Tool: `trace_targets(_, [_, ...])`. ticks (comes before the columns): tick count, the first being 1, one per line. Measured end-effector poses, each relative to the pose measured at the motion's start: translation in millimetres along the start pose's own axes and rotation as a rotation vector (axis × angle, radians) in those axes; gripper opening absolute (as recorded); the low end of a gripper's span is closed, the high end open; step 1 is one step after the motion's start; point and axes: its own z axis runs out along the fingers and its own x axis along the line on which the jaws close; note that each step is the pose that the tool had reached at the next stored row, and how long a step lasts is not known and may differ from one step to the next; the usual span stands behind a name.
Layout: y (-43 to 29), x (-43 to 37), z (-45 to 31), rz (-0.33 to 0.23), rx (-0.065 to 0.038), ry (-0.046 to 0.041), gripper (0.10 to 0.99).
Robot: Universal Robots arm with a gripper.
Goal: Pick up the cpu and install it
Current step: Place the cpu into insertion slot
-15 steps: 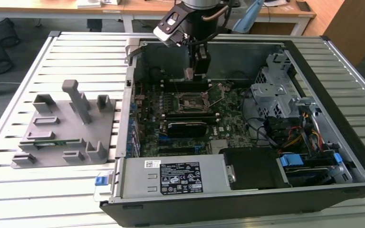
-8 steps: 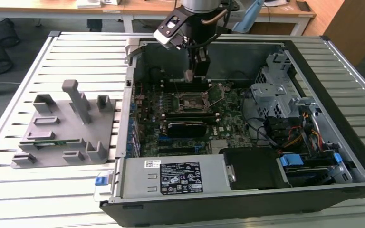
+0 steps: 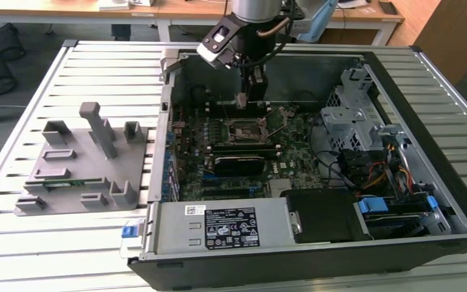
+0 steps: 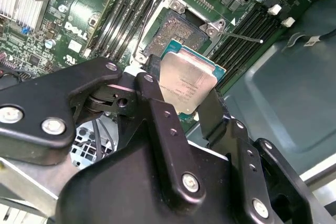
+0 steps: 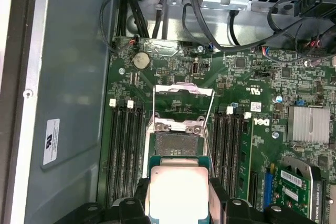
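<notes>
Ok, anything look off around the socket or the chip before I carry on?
Nothing stands out. The claw grips the cpu by two opposite edges, near the open socket, its edges square to the socket in the first wrist view. The frame is flipped open and nothing lies in the socket.

The whole open computer case (image 3: 298, 267) on the slatted table (image 3: 104, 79) is taken obliquely from above, at a distance, in the exterior view. Both wrist views are set close over the motherboard (image 5: 236, 77), facing down past the gripper (image 4: 184, 95); the socket (image 5: 176, 142) and cpu (image 5: 176, 192) are shared.
</notes>
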Motion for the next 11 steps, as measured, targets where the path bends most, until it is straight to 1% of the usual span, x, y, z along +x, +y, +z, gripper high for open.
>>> trace_targets(11, [-0.4, 0.0, 10.1, 0.004, 0.0, -0.0001, 0.529])
